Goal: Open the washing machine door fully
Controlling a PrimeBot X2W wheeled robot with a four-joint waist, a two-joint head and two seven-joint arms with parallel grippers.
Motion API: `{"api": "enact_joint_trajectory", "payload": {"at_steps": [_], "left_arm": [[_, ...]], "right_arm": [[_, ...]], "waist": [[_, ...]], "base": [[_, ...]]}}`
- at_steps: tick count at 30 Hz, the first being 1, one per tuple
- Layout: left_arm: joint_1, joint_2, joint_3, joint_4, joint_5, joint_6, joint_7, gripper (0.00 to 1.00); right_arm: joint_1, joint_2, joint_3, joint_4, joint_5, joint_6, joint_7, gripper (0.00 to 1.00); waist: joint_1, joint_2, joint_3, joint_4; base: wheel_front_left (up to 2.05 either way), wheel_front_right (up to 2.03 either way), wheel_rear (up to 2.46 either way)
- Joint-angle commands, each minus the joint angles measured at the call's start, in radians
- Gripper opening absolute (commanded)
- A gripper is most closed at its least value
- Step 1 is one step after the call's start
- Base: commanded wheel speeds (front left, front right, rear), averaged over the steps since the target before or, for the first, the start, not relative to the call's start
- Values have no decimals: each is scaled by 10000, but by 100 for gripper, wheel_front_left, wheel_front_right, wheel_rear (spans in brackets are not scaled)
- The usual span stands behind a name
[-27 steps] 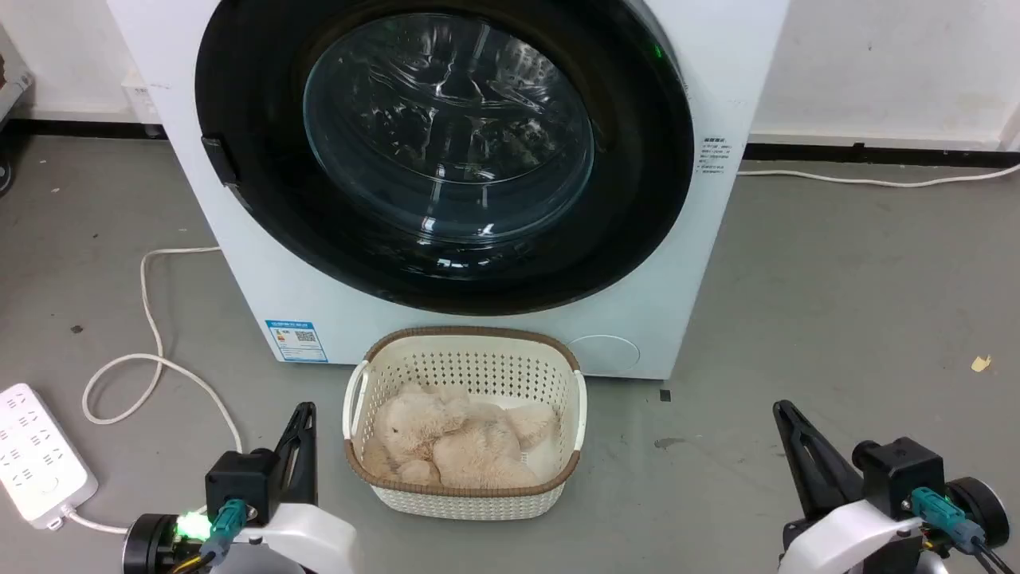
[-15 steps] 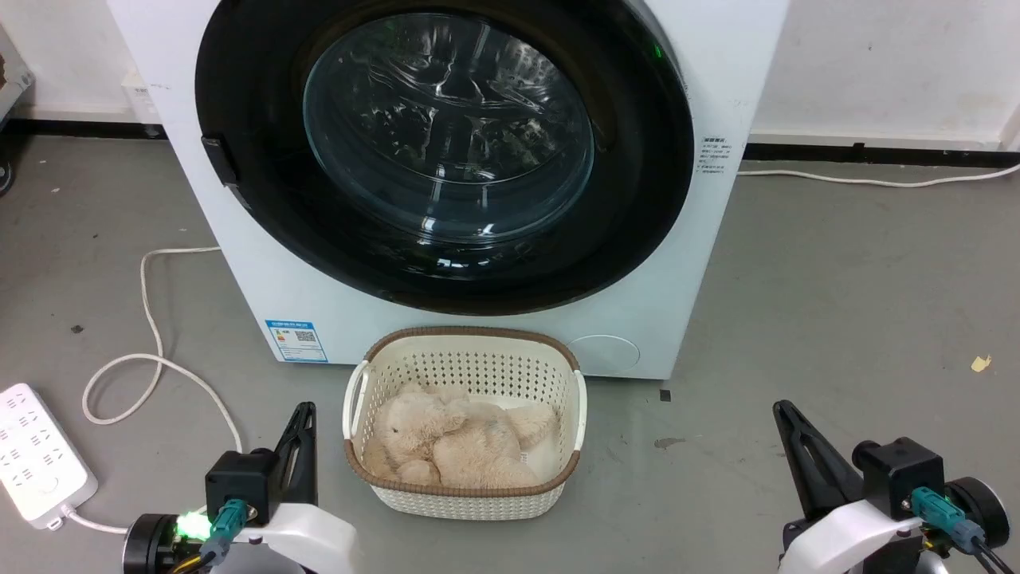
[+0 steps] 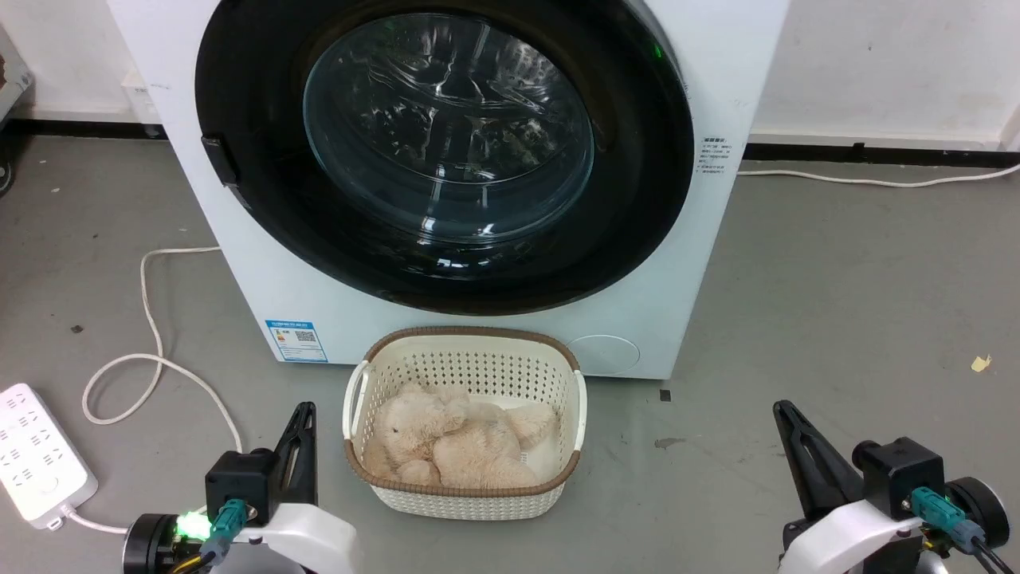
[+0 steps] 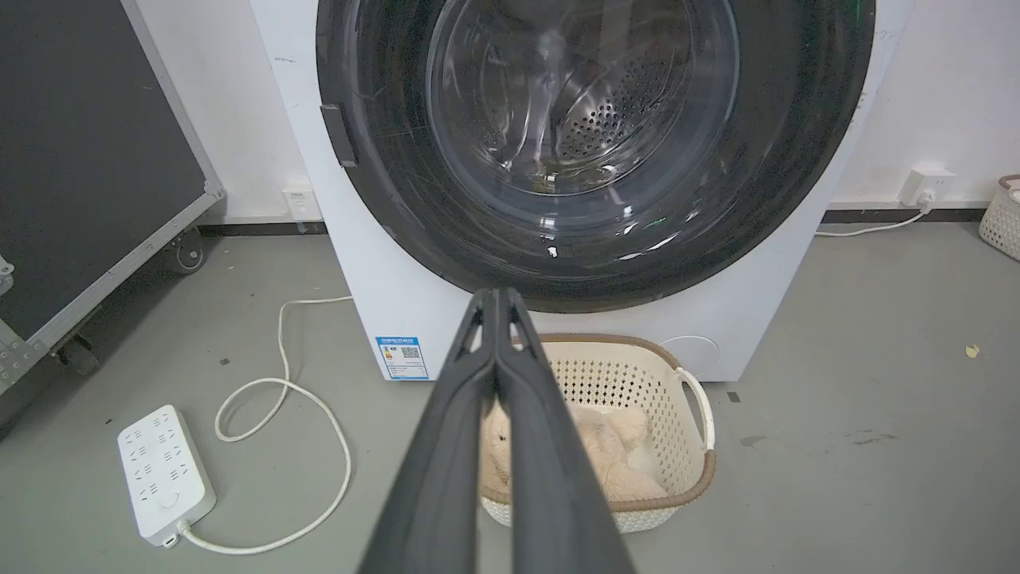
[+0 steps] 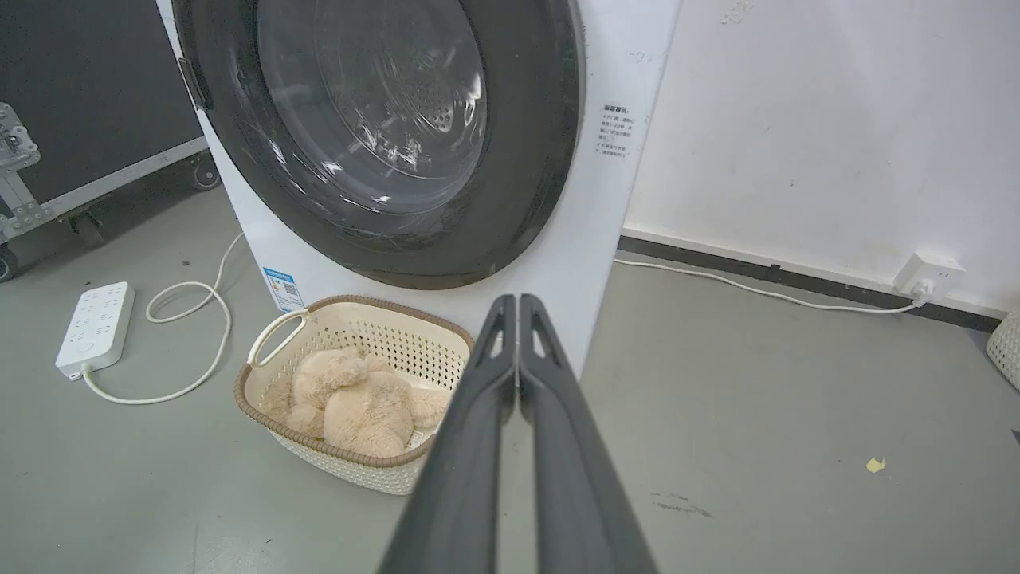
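Observation:
The washing machine door (image 3: 446, 151) is a wide glossy black disc with a clear domed glass centre, lying flat against the white machine front; it also fills the upper part of the left wrist view (image 4: 594, 135) and the right wrist view (image 5: 382, 135). A small dark tab (image 3: 219, 162) sits on its left rim. My left gripper (image 3: 304, 410) is low at the lower left, shut and holding nothing, its tips together (image 4: 495, 293). My right gripper (image 3: 781, 408) is low at the lower right, also shut on nothing (image 5: 516, 299). Both are well short of the door.
A cream basket (image 3: 357, 395) holding a beige plush toy (image 3: 458, 442) stands on the floor right before the machine. A white power strip (image 3: 36, 454) and looped cable (image 3: 151, 351) lie at the left. A black wheeled case (image 4: 88, 159) stands left of the machine.

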Motion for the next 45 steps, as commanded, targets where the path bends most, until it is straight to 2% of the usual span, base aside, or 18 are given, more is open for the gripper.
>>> {"api": "enact_joint_trajectory", "payload": {"at_steps": [1, 10, 11, 33, 45], "left_arm": [[-105, -1, 1, -37, 28, 28, 3, 0], [-105, -1, 1, -37, 28, 28, 3, 0], [1, 0, -4, 2, -2, 0, -1, 100], [-5, 0, -158, -1, -53, 43, -364, 100], [-196, 0, -272, -99, -103, 71, -614, 100]], "right_arm": [[-116, 40, -5, -47, -78, -9, 5, 0], [-116, 40, -5, -47, -78, -9, 5, 0], [2, 0, 0, 2, 5, 0, -1, 100], [-7, 6, -121, -25, 267, -1, -364, 100], [-327, 9, -253, -113, 262, -2, -614, 100]], "waist": [[0, -1, 0, 0], [0, -1, 0, 0], [0, -1, 0, 0], [0, -1, 109, 34], [0, -1, 532, 153]], "base": [[0, 0, 0], [0, 0, 0], [0, 0, 0], [0, 0, 0], [0, 0, 0]]}}
